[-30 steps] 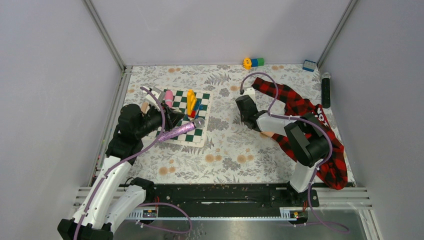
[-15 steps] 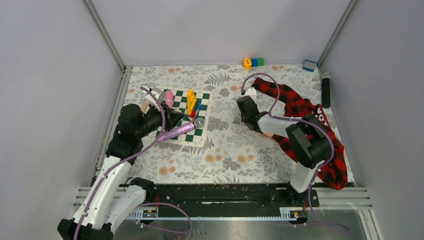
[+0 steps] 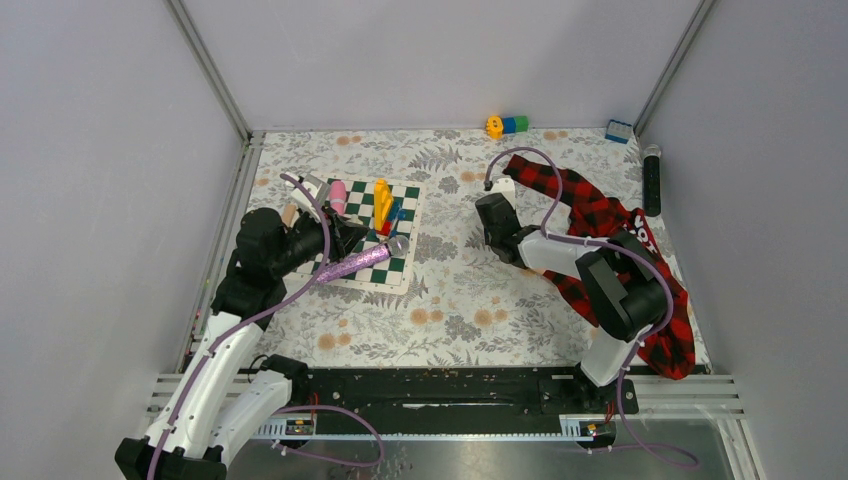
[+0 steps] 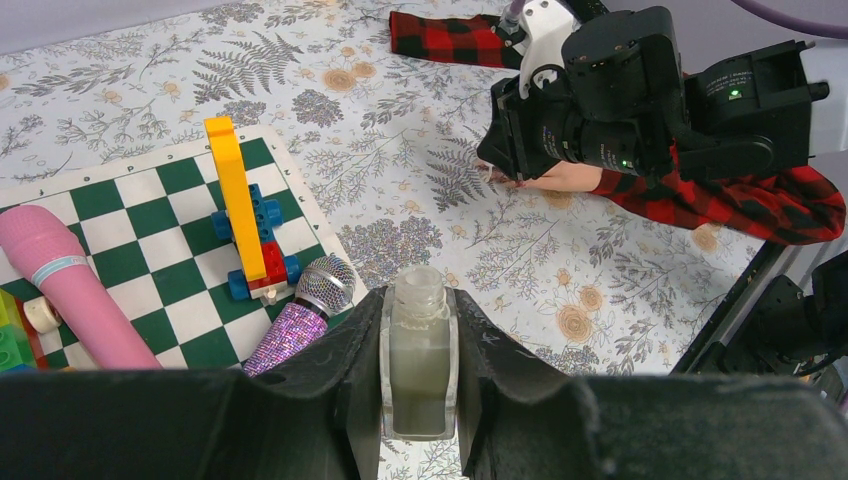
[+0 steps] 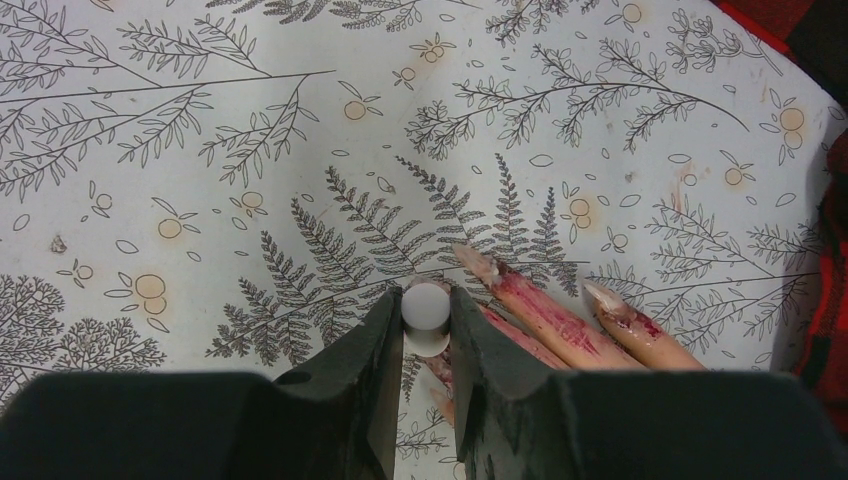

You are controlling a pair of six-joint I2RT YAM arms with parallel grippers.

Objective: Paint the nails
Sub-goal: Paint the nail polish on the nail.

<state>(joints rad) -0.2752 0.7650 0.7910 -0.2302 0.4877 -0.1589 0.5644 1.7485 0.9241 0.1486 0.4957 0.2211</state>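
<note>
Two nails lie just right of your right fingers, which pinch the white brush cap (left fingers grip the bottle).

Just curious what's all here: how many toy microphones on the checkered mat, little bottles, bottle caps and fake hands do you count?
Toy microphones on the mat: 2 (pink microphone, purple microphone)
Bottle: 1
Bottle cap: 1
Fake hand: 1
Total: 5
</note>
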